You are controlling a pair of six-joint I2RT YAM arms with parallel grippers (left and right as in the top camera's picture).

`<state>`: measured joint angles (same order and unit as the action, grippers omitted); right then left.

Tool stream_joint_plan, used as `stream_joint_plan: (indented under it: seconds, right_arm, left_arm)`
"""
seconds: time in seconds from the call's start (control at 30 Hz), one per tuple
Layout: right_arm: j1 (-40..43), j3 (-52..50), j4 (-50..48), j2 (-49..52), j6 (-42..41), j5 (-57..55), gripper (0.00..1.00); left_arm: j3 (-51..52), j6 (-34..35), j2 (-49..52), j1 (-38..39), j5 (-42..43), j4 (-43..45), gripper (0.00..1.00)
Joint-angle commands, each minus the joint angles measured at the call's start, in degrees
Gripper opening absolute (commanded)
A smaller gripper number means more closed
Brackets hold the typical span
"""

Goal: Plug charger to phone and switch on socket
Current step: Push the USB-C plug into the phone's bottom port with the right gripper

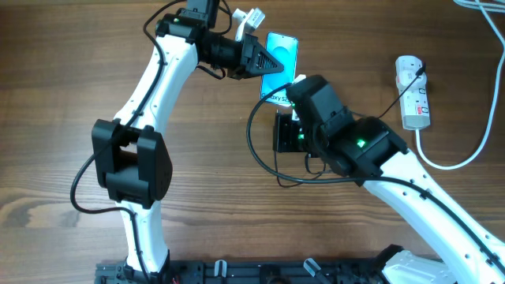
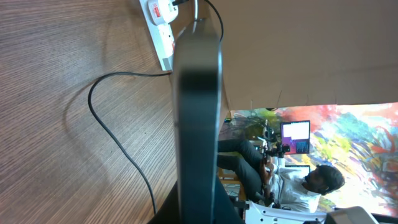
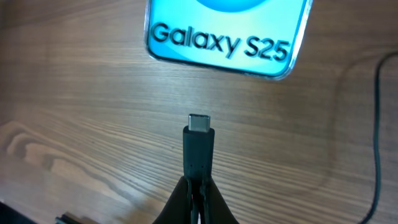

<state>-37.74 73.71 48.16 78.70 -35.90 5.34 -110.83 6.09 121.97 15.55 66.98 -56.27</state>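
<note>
The phone [image 1: 284,57] has a teal screen; its "Galaxy S25" end shows at the top of the right wrist view [image 3: 224,34]. My left gripper [image 1: 267,63] is shut on the phone's side. The left wrist view shows the phone edge-on as a dark slab [image 2: 198,112] between the left jaws [image 2: 199,211]. My right gripper [image 1: 286,114] [image 3: 198,190] is shut on the charger connector [image 3: 199,146]. Its metal tip points at the phone's near end, a short gap away. The black charger cable [image 1: 264,162] loops to the white socket [image 1: 414,93] [image 2: 160,25].
A thick white cord [image 1: 483,87] runs from the socket along the table's right side. A white plug [image 1: 418,72] sits in the socket's far end. The charger cable [image 2: 118,134] curves over the wooden table beside the phone. A person sits beyond the table [image 2: 311,183].
</note>
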Motion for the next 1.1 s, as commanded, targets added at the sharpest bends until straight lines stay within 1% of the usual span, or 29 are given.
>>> stream_joint_plan:
  seconds: [0.0, 0.17, 0.23, 0.47, 1.07]
  right_arm:
    - [0.55, 1.29, -1.22, -0.79, 4.42, 4.0, 0.05]
    - [0.52, 1.27, 0.76, 1.97, 4.24, 4.26, 0.04]
    - [0.55, 1.27, 0.52, 3.28, 4.22, 4.17, 0.04]
    - [2.73, 1.27, -0.94, 3.41, 3.56, 3.58, 0.04]
    - [2.73, 1.27, -3.54, 3.5, 2.91, 5.11, 0.04]
  left_arm:
    - [-0.28, -1.4, -2.1, -0.61, 2.43, 0.35, 0.04]
    - [-0.28, -1.42, -2.51, -0.61, 2.43, 0.37, 0.04]
    - [-0.28, -3.32, -3.63, -0.61, 2.38, 0.33, 0.04]
    - [-0.28, -4.39, -5.05, -0.44, 1.33, -0.81, 0.04]
    - [-0.28, -4.35, -5.07, 0.59, 0.7, -1.2, 0.04]
